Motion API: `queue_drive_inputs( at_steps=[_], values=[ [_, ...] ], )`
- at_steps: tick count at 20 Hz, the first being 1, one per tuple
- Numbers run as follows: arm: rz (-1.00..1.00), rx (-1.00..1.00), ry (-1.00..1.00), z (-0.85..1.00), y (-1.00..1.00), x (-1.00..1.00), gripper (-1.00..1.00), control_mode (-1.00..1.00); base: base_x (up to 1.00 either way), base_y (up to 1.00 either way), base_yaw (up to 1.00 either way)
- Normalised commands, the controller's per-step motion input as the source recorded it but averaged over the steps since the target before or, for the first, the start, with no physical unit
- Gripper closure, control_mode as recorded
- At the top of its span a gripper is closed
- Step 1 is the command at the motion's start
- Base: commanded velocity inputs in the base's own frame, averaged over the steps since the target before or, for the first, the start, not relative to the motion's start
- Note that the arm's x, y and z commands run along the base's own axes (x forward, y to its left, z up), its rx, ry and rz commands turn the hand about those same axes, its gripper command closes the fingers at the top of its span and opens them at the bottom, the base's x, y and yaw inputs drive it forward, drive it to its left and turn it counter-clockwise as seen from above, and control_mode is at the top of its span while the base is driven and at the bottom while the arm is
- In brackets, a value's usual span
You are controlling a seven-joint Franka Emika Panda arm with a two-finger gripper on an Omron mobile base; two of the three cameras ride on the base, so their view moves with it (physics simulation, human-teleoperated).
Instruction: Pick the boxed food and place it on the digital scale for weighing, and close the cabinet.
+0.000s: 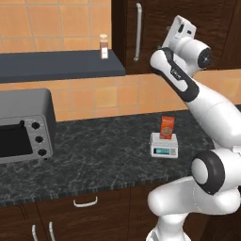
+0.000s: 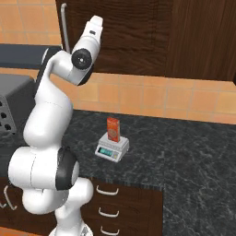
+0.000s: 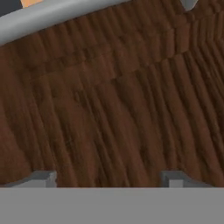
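Orange-red boxed food [image 1: 167, 127] upright on digital scale [image 1: 164, 145], well below gripper [image 3: 107, 178].

The boxed food [image 1: 167, 127] is a small orange-red carton with a round brownish picture on its front. It stands upright on the top plate of the digital scale [image 1: 164, 145]. The scale is a low white-grey box with a greenish display on its front, resting on the dark counter [image 1: 103, 146]. The cabinet [image 1: 188, 33] is dark brown wood, wall-mounted, with a long vertical silver bar handle [image 1: 138, 32]; its door appears shut.
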Motion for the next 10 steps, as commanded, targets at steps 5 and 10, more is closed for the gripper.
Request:
queue_drive_inputs(
  at_steps=[5, 10],
  values=[
    [0.0, 0.0, 0.0, -0.46, 0.0, 0.9, -1.0, -1.0, 0.0, 0.0, 0.0],
    [0.0, -0.04, 0.0, -0.94, 0.0, 0.88, -1.0, -1.0, 0.0, 0.0, 0.0]
  ],
)
